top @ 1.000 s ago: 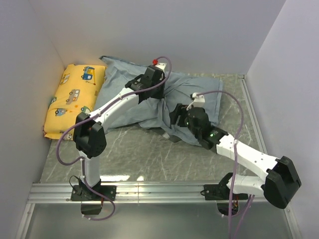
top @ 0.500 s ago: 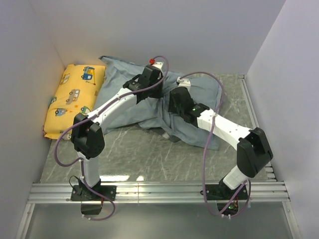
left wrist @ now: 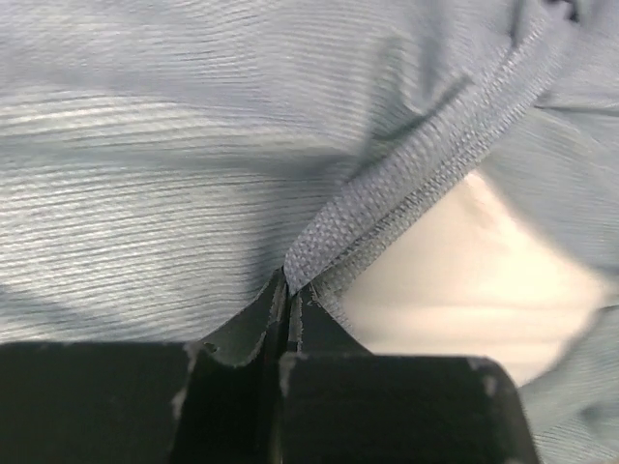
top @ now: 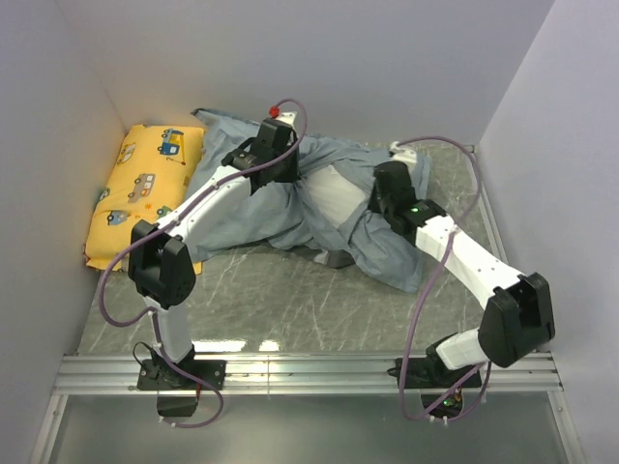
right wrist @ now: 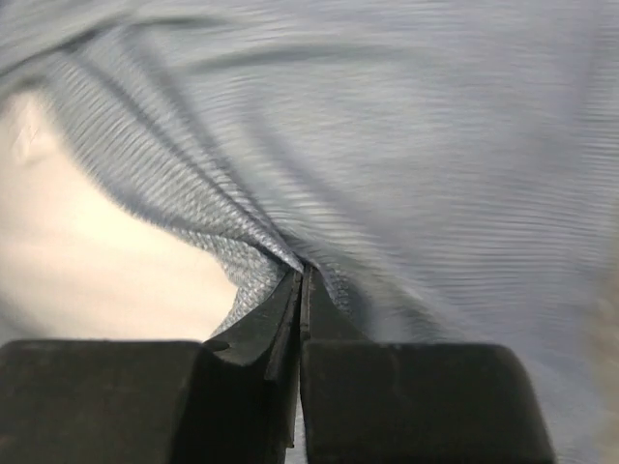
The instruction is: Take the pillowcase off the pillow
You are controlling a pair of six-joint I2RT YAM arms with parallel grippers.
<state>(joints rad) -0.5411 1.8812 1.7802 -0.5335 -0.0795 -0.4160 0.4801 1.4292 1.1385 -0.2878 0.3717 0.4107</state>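
The grey-blue pillowcase (top: 242, 208) lies crumpled across the back of the table. Its opening is stretched wide in the middle, and the white pillow (top: 336, 198) shows through the gap. My left gripper (top: 292, 172) is shut on the hem at the left side of the opening. In the left wrist view its tips (left wrist: 290, 282) pinch the stitched hem of the pillowcase (left wrist: 406, 184), with the pillow (left wrist: 474, 280) bare to the right. My right gripper (top: 375, 196) is shut on the opposite hem. In the right wrist view its tips (right wrist: 302, 273) clamp the pillowcase (right wrist: 426, 174), with the pillow (right wrist: 87, 261) to the left.
A yellow cushion with cartoon vehicles (top: 145, 188) lies against the left wall, touching the pillowcase's left end. White walls close in the back and both sides. A metal rail (top: 290, 372) runs along the near edge, holding both arm bases.
My right gripper swung from the near middle to the right side of the opening and closed on the hem. My left gripper pulled left and back, and the white pillow came into sight.
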